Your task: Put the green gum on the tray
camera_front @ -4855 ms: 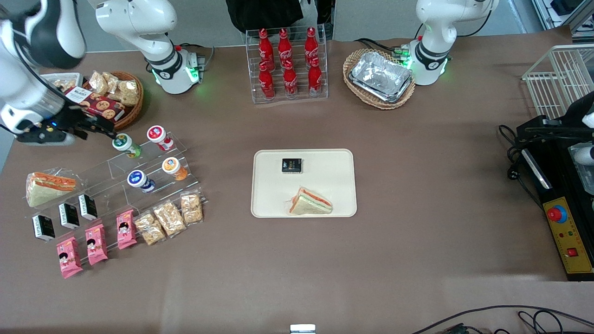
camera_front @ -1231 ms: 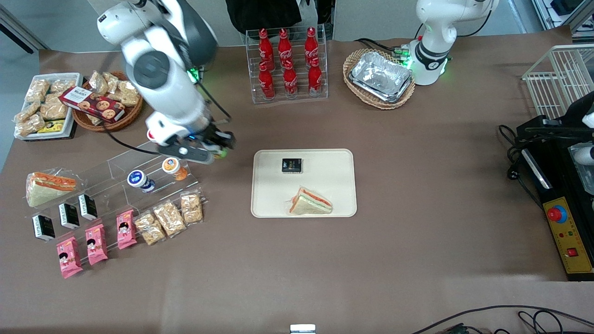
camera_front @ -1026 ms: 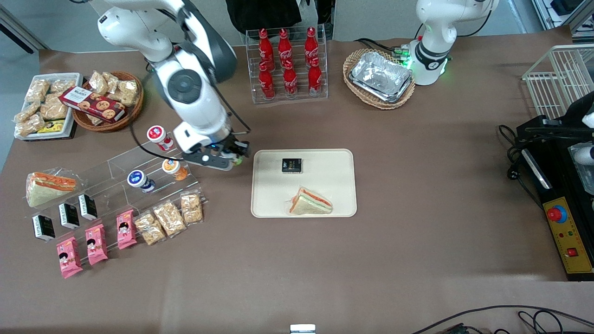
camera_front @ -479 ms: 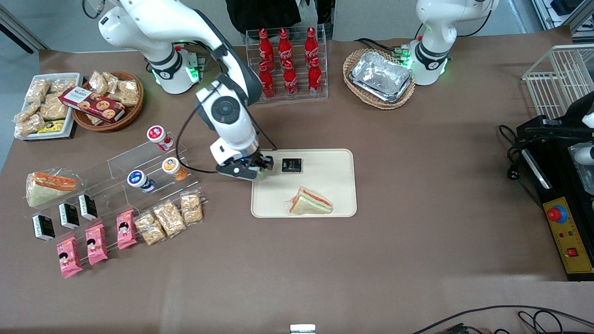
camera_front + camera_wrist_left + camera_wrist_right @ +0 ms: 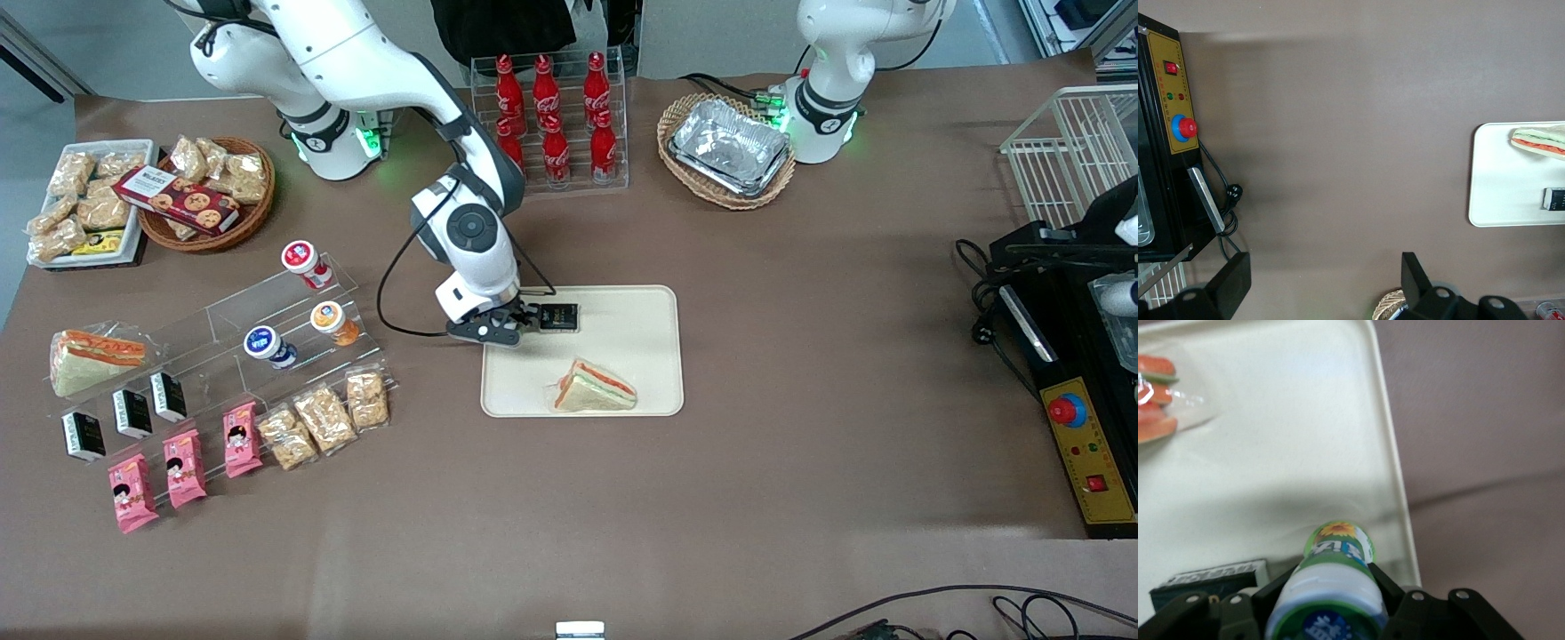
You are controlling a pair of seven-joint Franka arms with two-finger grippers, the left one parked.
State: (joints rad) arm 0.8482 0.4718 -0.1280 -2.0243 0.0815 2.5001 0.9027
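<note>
Brown table (image 5: pixel 800 356): gripper (image 5: pixel 523 322) hung over tray (image 5: pixel 622 391) corner beside black packet (image 5: pixel 560 316), fingers clamped on green gum (image 5: pixel 1335 577). Transport judged done; lowering and release remained.

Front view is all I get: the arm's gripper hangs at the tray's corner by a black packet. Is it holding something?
Observer: Yes. The right wrist view shows the gripper shut on the green gum, with the lid end toward the camera.
Operator: Is the gum over the tray or the table?
Observer: Over the tray, just inside its rim and beside the black packet. Whether it already touches the tray, I cannot tell.
</note>
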